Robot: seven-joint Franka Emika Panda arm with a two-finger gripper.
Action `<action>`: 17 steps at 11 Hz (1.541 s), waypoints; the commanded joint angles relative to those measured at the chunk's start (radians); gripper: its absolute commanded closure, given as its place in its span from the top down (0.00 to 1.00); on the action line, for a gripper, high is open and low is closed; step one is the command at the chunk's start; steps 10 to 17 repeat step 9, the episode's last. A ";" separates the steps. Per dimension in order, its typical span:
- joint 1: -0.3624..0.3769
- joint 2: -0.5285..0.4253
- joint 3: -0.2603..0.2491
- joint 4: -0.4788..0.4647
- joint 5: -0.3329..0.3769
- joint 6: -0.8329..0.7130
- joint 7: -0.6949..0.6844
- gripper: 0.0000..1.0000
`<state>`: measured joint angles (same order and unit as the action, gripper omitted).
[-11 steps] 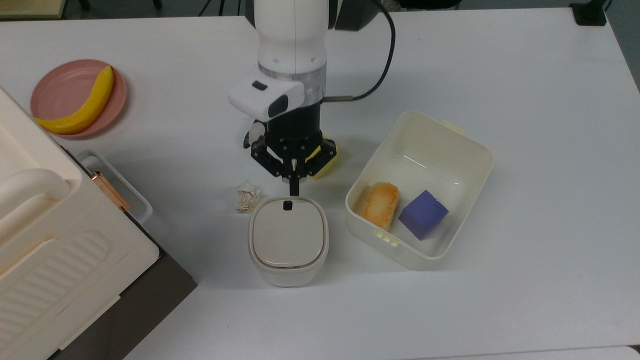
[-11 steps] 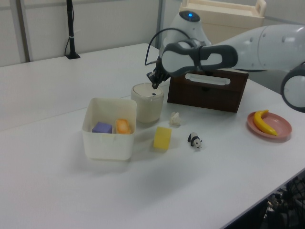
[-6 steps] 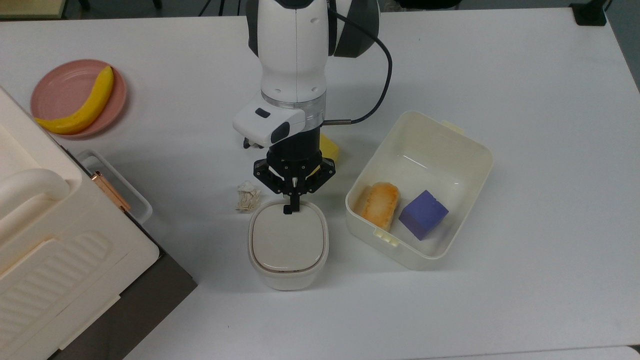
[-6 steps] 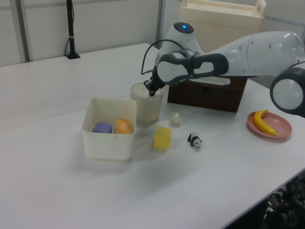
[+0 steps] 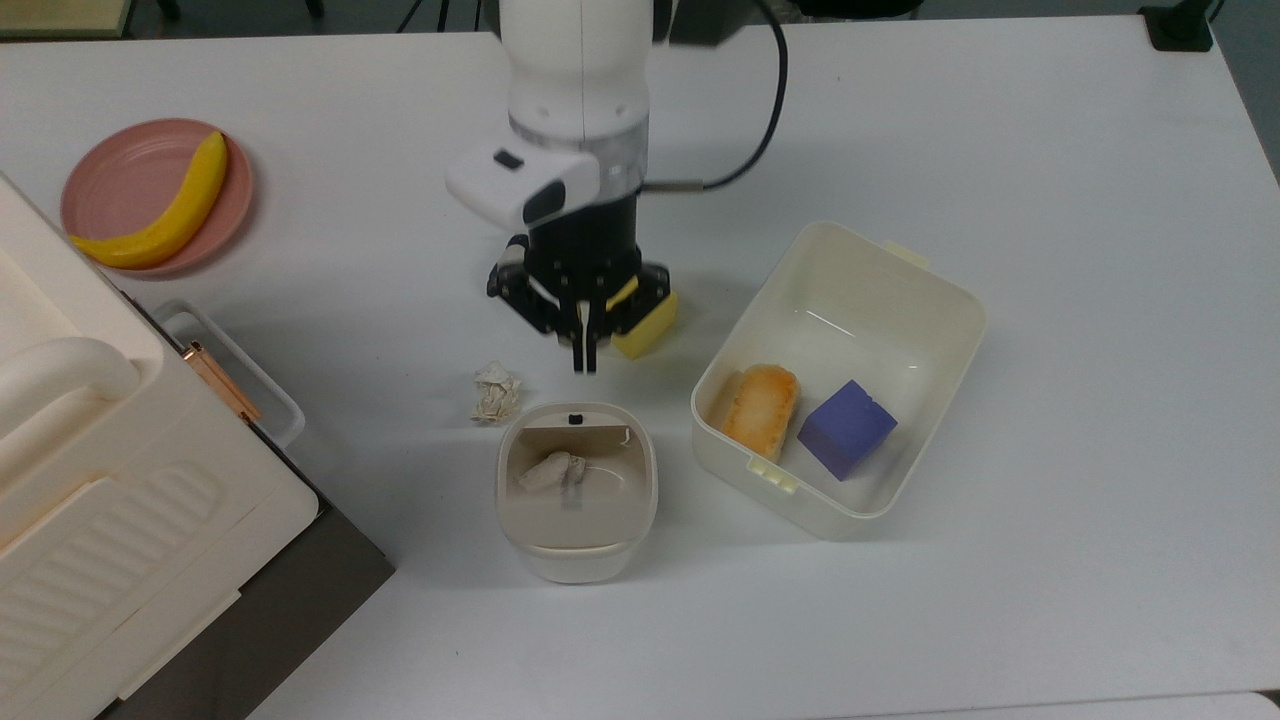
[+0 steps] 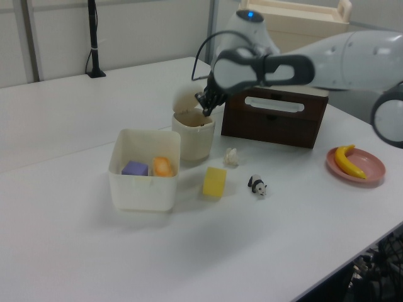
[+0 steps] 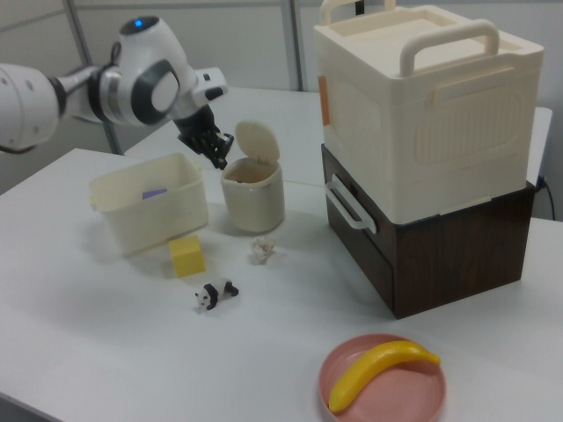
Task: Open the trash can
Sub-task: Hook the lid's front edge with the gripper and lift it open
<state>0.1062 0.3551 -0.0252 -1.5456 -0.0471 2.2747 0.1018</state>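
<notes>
The trash can stands mid-table, a small white rounded bin with its beige lid swung up and standing on edge. Some crumpled paper lies inside. The small black button sits on the rim nearest the arm. My gripper hangs shut with nothing in it, raised just off that button edge and apart from the can. In the left view the gripper is beside the raised lid, above the trash can. The right view has the gripper left of the trash can.
A cream tub holding bread and a purple cube stands at the top view's right. A yellow sponge lies under the wrist, a paper wad beside the can. A big cream box and a banana plate occupy the top view's left.
The lid was flat and closed with my fingertips on the button; now it has sprung up and the can is open. My gripper has lifted and pulled back from the can.
</notes>
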 commanded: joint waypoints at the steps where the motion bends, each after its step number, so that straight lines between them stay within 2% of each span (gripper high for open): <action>1: 0.007 -0.119 -0.015 -0.050 0.030 -0.299 -0.092 0.82; 2: 0.003 -0.155 -0.015 -0.054 0.030 -0.398 -0.105 1.00; 6: 0.004 -0.275 -0.009 -0.120 0.027 -0.565 -0.097 1.00; 17: 0.000 -0.286 -0.010 -0.114 0.026 -0.580 -0.093 1.00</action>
